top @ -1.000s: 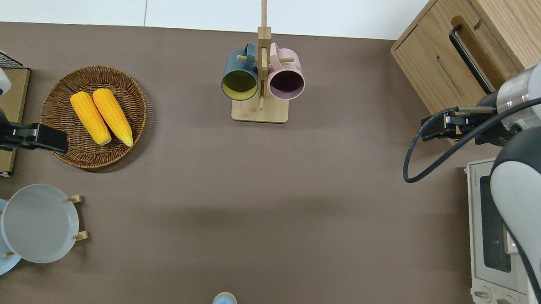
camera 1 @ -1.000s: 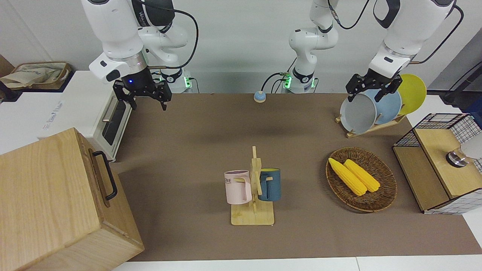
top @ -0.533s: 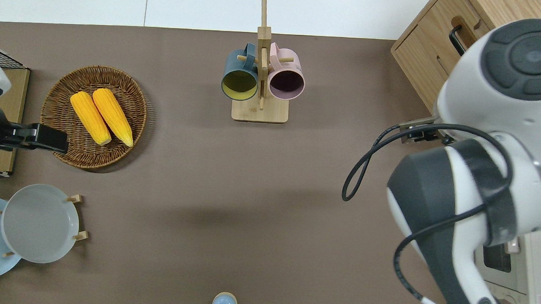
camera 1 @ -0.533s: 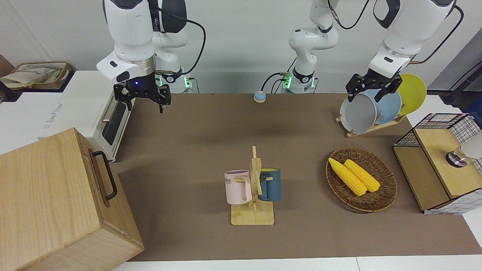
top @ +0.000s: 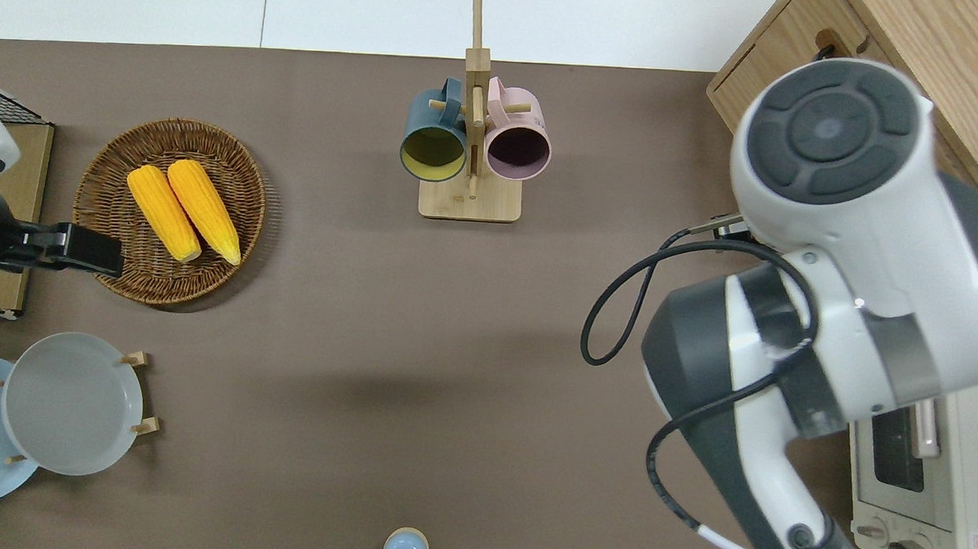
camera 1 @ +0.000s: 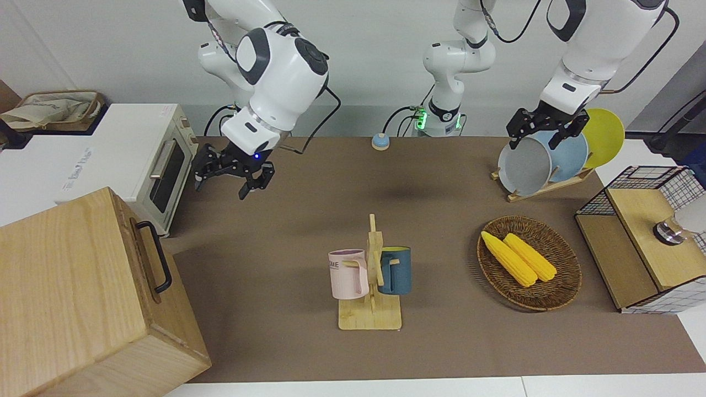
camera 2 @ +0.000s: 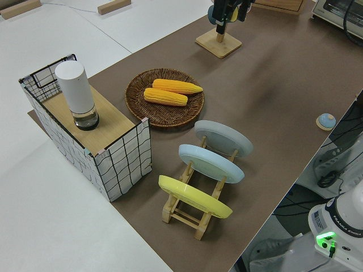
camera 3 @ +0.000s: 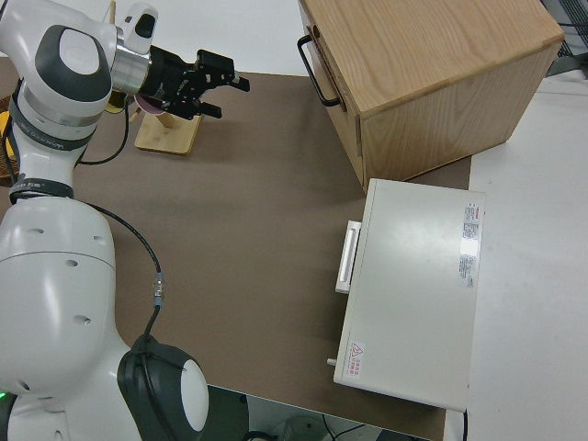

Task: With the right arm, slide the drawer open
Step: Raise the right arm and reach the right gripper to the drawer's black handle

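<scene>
Worktop: brown mat (camera 1: 309,220) on a white table, against a plain pale wall.
Drawer: in the pale-wood cabinet (camera 1: 71,292) at the right arm's end of the worktop, farther from the robots than the toaster oven (camera 1: 144,165); drawer (camera 3: 335,78) fully shut, flush with the cabinet front.
Handle: black loop handle (camera 1: 156,256) on the drawer front, bar long and standing off the wood; free, nothing touching it.
Right gripper: right gripper (camera 1: 231,175) up in the air, well apart from the handle; fingers (camera 3: 220,84) spread, holding nothing.
Left arm: parked; fingers open.
Step in hand: approach to the handle, grasp not yet made.
Alignment: turn the wrist so the finger gap straddles the handle bar crosswise; aim for the middle of the bar, not its end posts.
Entry: keep fingers spread until the bar sits between them; close only then.
Pull: draw straight out, square to the drawer front; a skewed pull is likely to bind the drawer.
Clearance: keep the elbow off the toaster oven just beside the cabinet.
Risk: cabinet may shift on the worktop if the drawer sticks; pull slowly.
</scene>
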